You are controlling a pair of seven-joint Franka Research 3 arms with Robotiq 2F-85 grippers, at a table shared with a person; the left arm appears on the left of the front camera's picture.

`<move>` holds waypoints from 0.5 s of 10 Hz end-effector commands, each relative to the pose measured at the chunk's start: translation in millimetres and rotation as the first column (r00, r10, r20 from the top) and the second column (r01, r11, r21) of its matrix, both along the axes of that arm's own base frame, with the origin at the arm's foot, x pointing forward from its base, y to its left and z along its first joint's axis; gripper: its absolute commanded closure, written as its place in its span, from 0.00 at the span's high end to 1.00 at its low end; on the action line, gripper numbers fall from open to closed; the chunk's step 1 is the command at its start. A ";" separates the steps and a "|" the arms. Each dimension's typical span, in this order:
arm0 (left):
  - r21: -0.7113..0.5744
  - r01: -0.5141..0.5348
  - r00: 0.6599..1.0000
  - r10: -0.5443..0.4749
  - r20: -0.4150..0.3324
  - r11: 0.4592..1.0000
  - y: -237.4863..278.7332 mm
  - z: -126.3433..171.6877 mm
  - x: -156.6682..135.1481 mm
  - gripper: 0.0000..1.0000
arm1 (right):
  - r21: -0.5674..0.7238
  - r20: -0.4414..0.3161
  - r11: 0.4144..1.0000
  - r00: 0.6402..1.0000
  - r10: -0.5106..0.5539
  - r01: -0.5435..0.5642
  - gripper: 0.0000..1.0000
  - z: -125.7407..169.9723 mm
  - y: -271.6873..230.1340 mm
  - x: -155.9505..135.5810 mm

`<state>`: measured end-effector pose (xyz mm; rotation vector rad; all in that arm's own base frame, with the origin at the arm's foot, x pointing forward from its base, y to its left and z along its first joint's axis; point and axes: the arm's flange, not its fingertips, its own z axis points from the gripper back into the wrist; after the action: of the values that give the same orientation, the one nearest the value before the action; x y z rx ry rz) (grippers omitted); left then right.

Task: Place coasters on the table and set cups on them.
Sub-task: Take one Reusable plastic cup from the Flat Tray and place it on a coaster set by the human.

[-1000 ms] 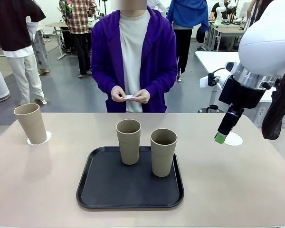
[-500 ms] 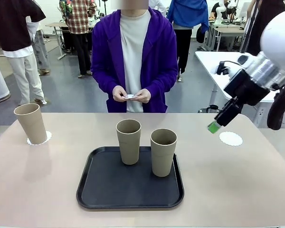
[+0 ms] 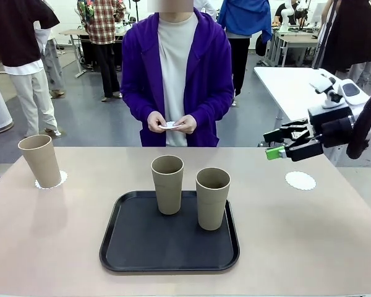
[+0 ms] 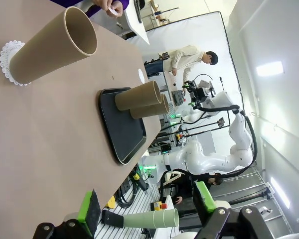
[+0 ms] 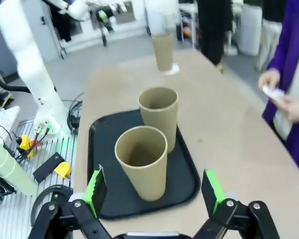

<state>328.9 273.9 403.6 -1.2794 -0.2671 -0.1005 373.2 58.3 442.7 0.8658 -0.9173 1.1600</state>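
The right gripper (image 3: 273, 143) is lifting clear of the right coaster (image 3: 300, 180), which is now lying bare on the table (image 3: 321, 241). Its jaws are standing wide and empty as it is swinging level toward the cups (image 3: 213, 198) waiting on the tray (image 3: 167, 250). By my judgement, it is getting ready to fetch one for that coaster. The left cup (image 3: 40, 161) is already sitting on the left coaster (image 3: 61, 177). The person's hands (image 3: 187, 125) are holding the third coaster (image 3: 168, 125). The left gripper (image 4: 145, 201) is hanging wide open, empty
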 end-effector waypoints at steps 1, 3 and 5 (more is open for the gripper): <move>-0.007 -0.004 1.000 0.004 0.004 1.000 1.1 2.8 0.5 1.00 | 0.014 -0.016 0.996 0.996 0.092 -0.091 1.00 -56.3 2.4 -4.4; -0.007 -0.004 1.000 0.004 0.004 1.000 1.1 2.8 0.5 1.00 | -0.007 -0.052 0.993 0.992 0.113 -0.114 1.00 -82.0 2.7 -4.8; -0.007 -0.004 1.000 0.004 0.004 1.000 1.1 2.8 0.5 1.00 | -0.018 -0.060 0.989 0.988 0.143 -0.144 1.00 -101.5 1.5 -11.7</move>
<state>329.3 273.8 403.9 -1.2790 -0.2667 -0.1015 379.8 58.8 344.0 0.9696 -0.7965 1.2252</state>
